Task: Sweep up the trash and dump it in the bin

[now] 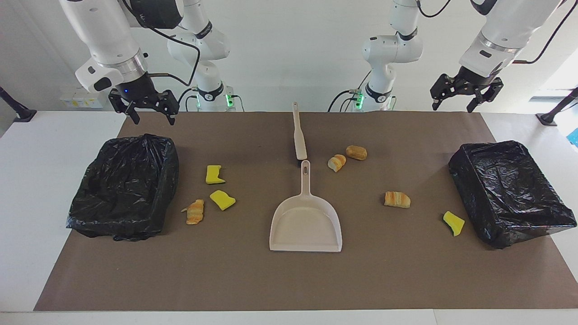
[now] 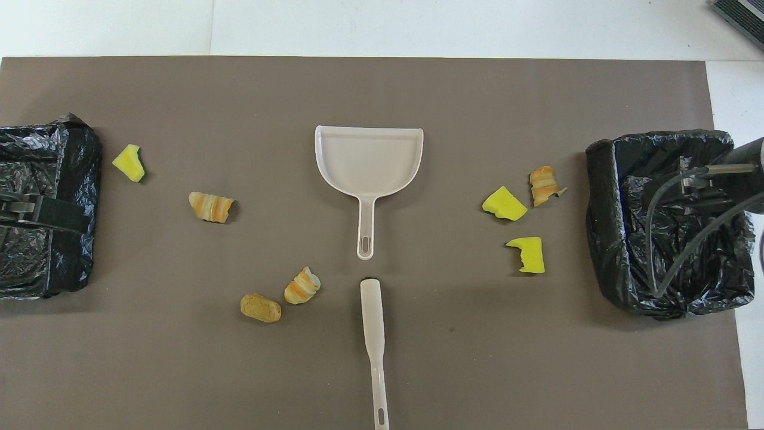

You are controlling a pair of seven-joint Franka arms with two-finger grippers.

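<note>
- The right gripper point(image 1: 143, 108) hangs in the air over the middle of the bin lined with a black bag point(image 1: 122, 187) at the right arm's end of the counter point(image 1: 27, 180); its fingers are released and hold nothing.
- Below those fingers and toward the middle of the brown mat point(image 1: 289, 280), three pieces of trash lie beside that bin: a yellow sponge chunk point(image 1: 214, 174), a second sponge chunk point(image 1: 222, 200) and a striped bread piece point(image 1: 195, 211).
- In the middle the brush point(image 1: 299, 133) lies flat, its head just beside the handle of the beige dustpan point(image 1: 307, 221).
- Toward the left arm's end lie a pale bread piece point(image 1: 337, 162) touching or almost touching a brown roll point(image 1: 356, 152), another striped bread piece point(image 1: 397, 199), and a third sponge chunk point(image 1: 453, 223) just beside the second bin point(image 1: 510, 189).
- The left gripper point(image 1: 466, 92) hangs over that bin, fingers released and holding nothing.
</note>
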